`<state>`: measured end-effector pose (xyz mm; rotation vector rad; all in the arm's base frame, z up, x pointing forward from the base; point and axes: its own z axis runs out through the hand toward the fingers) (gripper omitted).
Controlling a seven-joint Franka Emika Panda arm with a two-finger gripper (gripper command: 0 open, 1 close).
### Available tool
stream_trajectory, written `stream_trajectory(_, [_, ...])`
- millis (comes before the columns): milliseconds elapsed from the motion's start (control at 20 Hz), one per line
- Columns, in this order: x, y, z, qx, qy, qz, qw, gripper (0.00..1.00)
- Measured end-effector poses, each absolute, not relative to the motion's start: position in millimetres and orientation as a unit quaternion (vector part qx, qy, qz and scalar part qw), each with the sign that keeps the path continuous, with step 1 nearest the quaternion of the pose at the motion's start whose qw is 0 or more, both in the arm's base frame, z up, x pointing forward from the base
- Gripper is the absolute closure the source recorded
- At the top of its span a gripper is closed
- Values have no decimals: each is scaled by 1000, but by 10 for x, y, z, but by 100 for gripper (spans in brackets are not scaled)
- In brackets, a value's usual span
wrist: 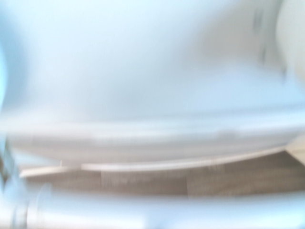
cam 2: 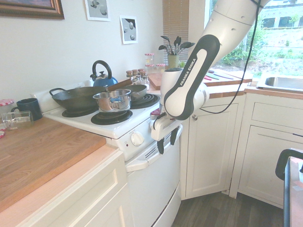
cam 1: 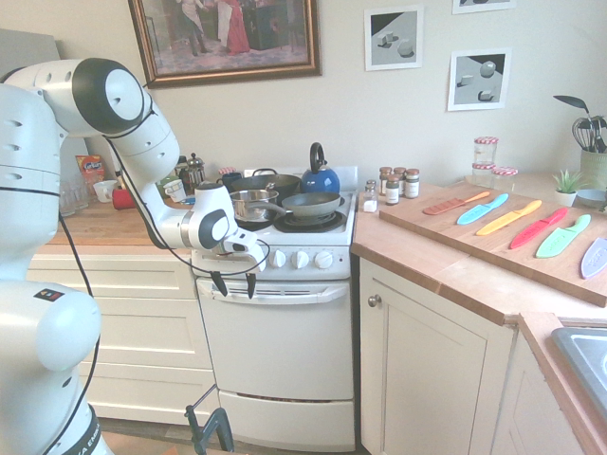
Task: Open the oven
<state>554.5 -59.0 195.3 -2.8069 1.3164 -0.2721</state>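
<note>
I'm lining my gripper (cam 1: 235, 283), fingers spread and empty, over the oven (cam 1: 285, 351) handle (cam 1: 285, 293); next I'd lower and clamp

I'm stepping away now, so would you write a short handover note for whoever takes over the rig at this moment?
Gripper: open, holding nothing, fingers pointing down just in front of the oven's handle bar, near its left end in the first exterior view. I cannot tell whether a finger touches the bar.
Oven: door looks fully shut, bottom drawer shut too. Pans and a blue kettle sit on the burners, away from the arm.
Done: approach to the handle.
Left: close on the bar, pull the door out and down, then release.
The wrist view is too blurred to help with alignment.
</note>
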Motion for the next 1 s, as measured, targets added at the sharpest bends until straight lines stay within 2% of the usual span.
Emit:
stream_trajectory(350, [5701,-545,1867,-900,423,-102,18,0])
stream_trajectory(700, [5653,-876,1624,-905,406,-127,3,0])
stream_trajectory(850, [5557,-1071,1450,-908,401,-119,-5,0])
stream_trajectory(1000, [5212,-1342,1156,-904,418,-85,-16,0])
